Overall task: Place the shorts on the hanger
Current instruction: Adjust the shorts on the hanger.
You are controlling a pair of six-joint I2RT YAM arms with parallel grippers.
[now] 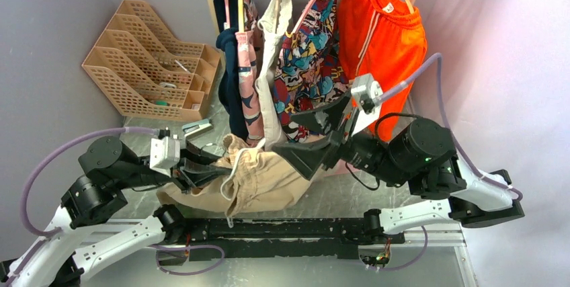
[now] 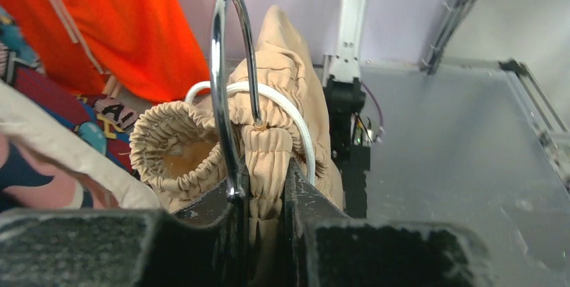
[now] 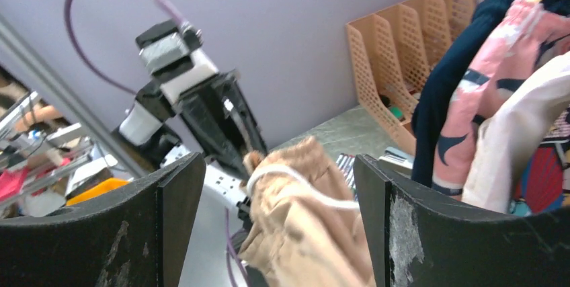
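Observation:
The beige shorts (image 1: pixel 262 179) hang bunched between the two arms, with the white drawstring looped over the gathered waistband (image 2: pixel 269 99). My left gripper (image 1: pixel 195 173) (image 2: pixel 265 173) is shut on the waistband. The hanger's shiny metal hook (image 2: pixel 225 65) rises from the left finger's edge, right beside the fabric. The rest of the hanger is hidden. My right gripper (image 1: pixel 319 139) (image 3: pixel 275 166) is open at the right end of the shorts (image 3: pixel 316 233). The cloth shows between its fingers and touches neither.
A clothes rail at the back carries bright orange shorts (image 1: pixel 383 31), a patterned garment (image 1: pixel 312 52), a cream-white garment (image 1: pixel 272 52) and a navy and pink one (image 1: pixel 235 65). A peach file organiser (image 1: pixel 151 58) stands back left, with a small stapler-like object (image 1: pixel 198 128) beside it.

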